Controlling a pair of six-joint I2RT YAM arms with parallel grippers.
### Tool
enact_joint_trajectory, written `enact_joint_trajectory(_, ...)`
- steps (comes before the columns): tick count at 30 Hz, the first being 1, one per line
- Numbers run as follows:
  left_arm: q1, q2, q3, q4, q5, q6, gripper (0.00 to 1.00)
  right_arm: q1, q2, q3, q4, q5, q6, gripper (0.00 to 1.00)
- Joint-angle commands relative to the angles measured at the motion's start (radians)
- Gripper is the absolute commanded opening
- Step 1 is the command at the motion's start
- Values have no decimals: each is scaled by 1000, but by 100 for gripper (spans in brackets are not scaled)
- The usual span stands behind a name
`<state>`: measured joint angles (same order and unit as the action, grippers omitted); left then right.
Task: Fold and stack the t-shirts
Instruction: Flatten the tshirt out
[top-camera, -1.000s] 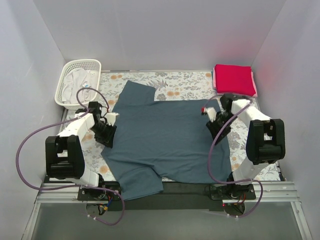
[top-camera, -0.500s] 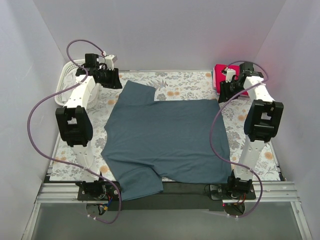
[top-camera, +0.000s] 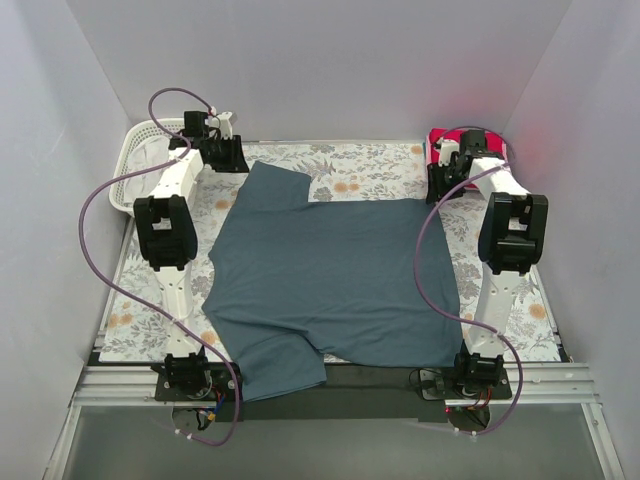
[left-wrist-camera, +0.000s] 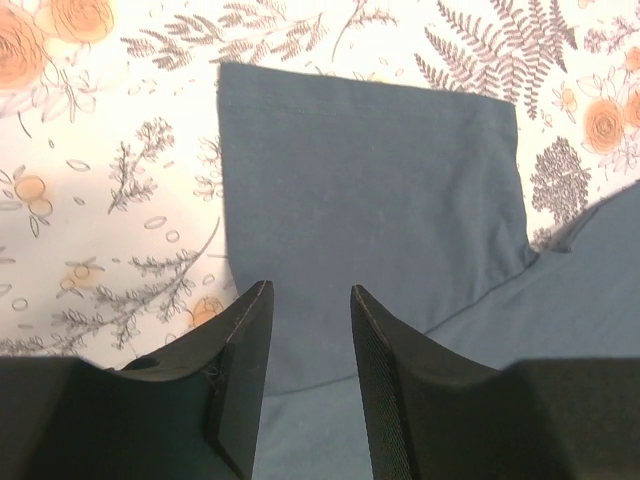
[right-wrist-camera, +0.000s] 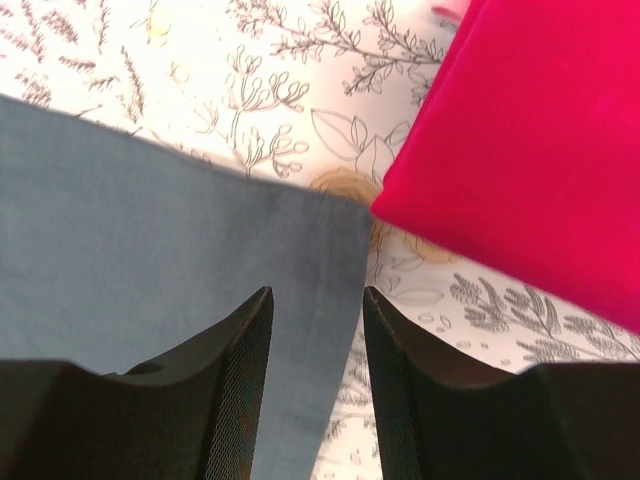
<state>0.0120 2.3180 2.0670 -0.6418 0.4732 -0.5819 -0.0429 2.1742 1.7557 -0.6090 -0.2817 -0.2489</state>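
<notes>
A dark slate blue t-shirt (top-camera: 330, 270) lies spread flat on the floral cloth, one sleeve (left-wrist-camera: 370, 190) pointing to the far left. My left gripper (top-camera: 235, 160) hovers over that sleeve; in the left wrist view it (left-wrist-camera: 310, 290) is open with only cloth below. My right gripper (top-camera: 440, 183) hangs above the shirt's far right corner (right-wrist-camera: 150, 220), open (right-wrist-camera: 318, 292) and empty. A folded crimson red t-shirt (right-wrist-camera: 530, 150) sits just beyond that corner at the back right (top-camera: 475, 150), with a pale pink edge (right-wrist-camera: 455, 8) under it.
A white lattice basket (top-camera: 150, 165) holding pale cloth stands at the back left, close to my left arm. The grey-and-orange floral cloth (top-camera: 370, 165) covers the table. White walls close in on three sides.
Both arms have swung from the shirt's mid sides out to its far corners, the left to the sleeve, the right beside the red shirt. The blue shirt has not moved.
</notes>
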Motion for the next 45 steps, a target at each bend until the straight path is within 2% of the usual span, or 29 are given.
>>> enact_joint_trajectory(1,5,3,61,62,-16,-21,36,18,42,11,77,42,31,48)
enact_joint_trajectory(5,3,43,97,67,-18,-19,38,29,84,48,75,93,30,49)
enact_joint_trajectory(15,2,84,102,94,-7,-35,38,31,130,50,83,102,22,49)
enact_joint_trajectory(17,2,92,111,99,-13,-35,39,31,127,41,83,92,22,44)
enact_joint_trajectory(19,-29,107,119,102,-28,-32,40,31,121,16,84,88,19,31)
enact_joint_trajectory(21,-40,127,140,105,-59,-22,41,31,116,4,83,81,17,25)
enact_joint_trajectory(25,-82,168,162,136,-155,14,43,31,108,-15,84,64,13,2)
enact_joint_trajectory(31,-95,236,215,221,-280,13,44,31,105,-12,80,38,5,1)
enact_joint_trajectory(36,-112,264,216,277,-321,60,45,32,93,-19,80,24,-3,1)
enact_joint_trajectory(45,-118,253,191,336,-318,68,45,32,91,-12,69,18,-15,1)
